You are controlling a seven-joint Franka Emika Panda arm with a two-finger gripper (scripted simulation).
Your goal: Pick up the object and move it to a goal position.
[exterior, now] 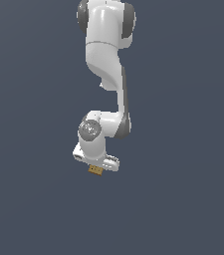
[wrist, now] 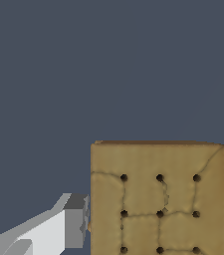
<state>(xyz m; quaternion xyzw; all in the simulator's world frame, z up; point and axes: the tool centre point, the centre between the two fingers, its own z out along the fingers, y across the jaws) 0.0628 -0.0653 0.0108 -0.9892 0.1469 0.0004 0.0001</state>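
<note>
Clearly, we see the tan-brown block (wrist: pixel 158 199) with its grid of dark dots filling much of the wrist view, set between the two fingers (wrist: pixel 71 226) of the tool (exterior: pixel 95 168), one pale finger against each of its side edges, so the tool is clenched on it. From the exterior view, we find the block (exterior: pixel 95 170) just under the white arm (exterior: pixel 106 55), against a plain dark grey-blue background.

tan dotted square block (wrist: pixel 158 199), between claw (wrist: pixel 153 226) fingers

Simulator void — featureless slate-grey backdrop (exterior: pixel 193 199)
</note>
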